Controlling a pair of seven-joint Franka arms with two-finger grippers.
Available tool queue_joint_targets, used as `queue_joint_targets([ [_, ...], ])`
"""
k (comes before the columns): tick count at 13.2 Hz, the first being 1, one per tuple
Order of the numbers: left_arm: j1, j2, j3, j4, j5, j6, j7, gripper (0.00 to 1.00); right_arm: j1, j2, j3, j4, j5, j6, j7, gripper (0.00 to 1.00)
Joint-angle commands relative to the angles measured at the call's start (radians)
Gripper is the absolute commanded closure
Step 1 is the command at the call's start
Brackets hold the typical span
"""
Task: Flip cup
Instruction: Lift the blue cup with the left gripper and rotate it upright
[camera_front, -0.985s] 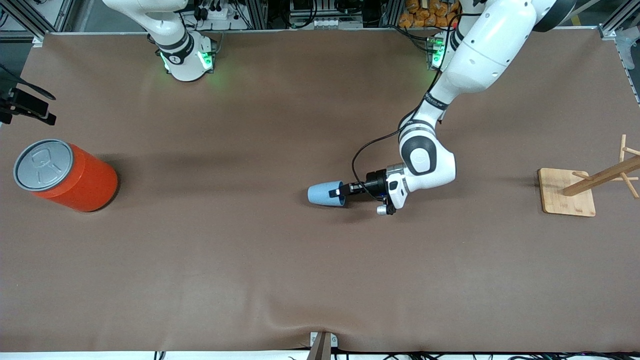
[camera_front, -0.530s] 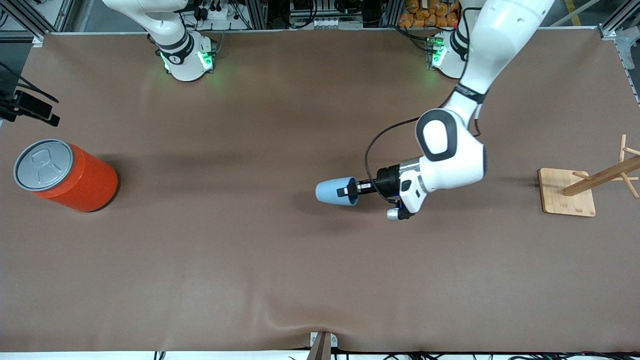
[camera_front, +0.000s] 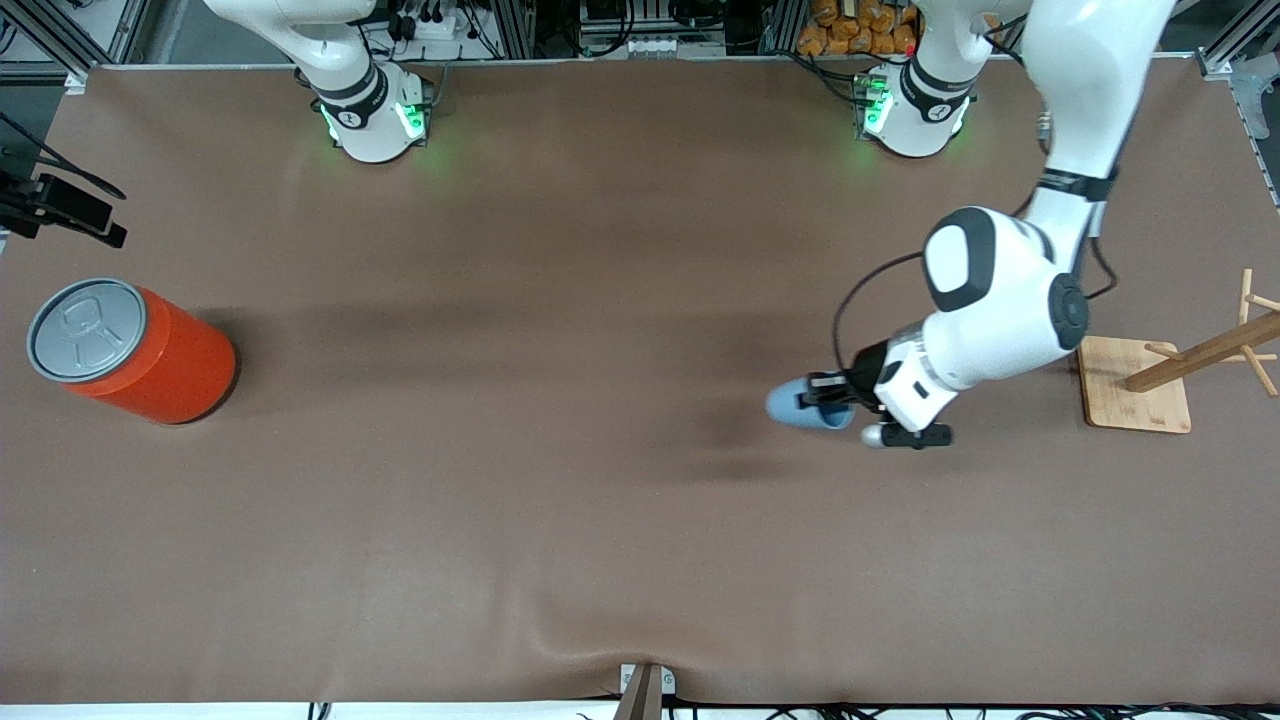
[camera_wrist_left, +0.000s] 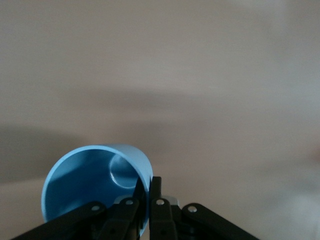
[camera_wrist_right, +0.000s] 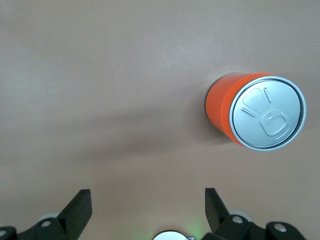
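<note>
The small light-blue cup lies on its side in the air over the brown table, its mouth toward the left arm's end. My left gripper is shut on its rim, one finger inside and one outside. In the left wrist view the cup shows its darker blue inside, with the gripper pinching the wall. My right gripper is open and empty, high over the table near its own base, and waits.
A large orange can with a grey pull-tab lid stands at the right arm's end; it also shows in the right wrist view. A wooden rack on a square base stands at the left arm's end, close to the left arm.
My left gripper has carried the cup from the table's middle toward the left arm's end, near the wooden rack. The right arm has not moved.
</note>
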Motion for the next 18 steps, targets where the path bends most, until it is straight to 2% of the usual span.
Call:
queue_joint_targets([
  [1,0.054,-0.085,-0.006,-0.098,0.171,-0.011,-0.026,1.00,0.016,-0.026,0.002,-0.015,-0.011,0.013,0.018,0.00],
  [5,0.108,-0.136,-0.006,-0.195,0.425,-0.014,-0.130,1.00,0.025,-0.017,0.002,0.001,-0.005,0.031,0.006,0.00],
  [7,0.112,-0.135,-0.007,-0.223,0.507,-0.014,-0.210,1.00,0.027,-0.017,0.002,0.001,-0.006,0.025,0.001,0.00],
  [17,0.148,-0.023,-0.007,-0.218,0.566,0.106,-0.216,1.00,0.044,-0.015,0.000,0.004,-0.003,0.040,0.001,0.00],
  [18,0.148,-0.020,-0.007,-0.215,0.566,0.106,-0.218,0.92,0.041,-0.015,0.000,0.004,0.000,0.042,0.001,0.00],
])
